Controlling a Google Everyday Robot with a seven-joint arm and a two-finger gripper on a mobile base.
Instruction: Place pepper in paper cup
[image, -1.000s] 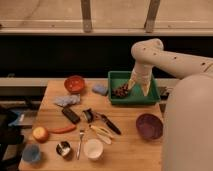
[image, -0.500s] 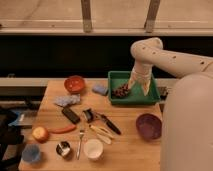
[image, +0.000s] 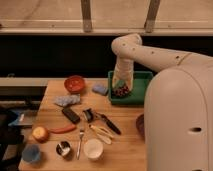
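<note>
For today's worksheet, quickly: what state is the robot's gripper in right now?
Gripper: over the green tray; part open.

Seemingly a robot test lab by a window: metal window frames (image: 86, 15) across the top, a wooden table (image: 125, 150) holding a fork (image: 80, 143) and red bowl (image: 75, 83), the gripper (image: 120, 90) in the central green tray (image: 142, 75).

White arm (image: 150, 52) bends at the elbow — tool (image: 120, 89) hangs straight down below it.
</note>
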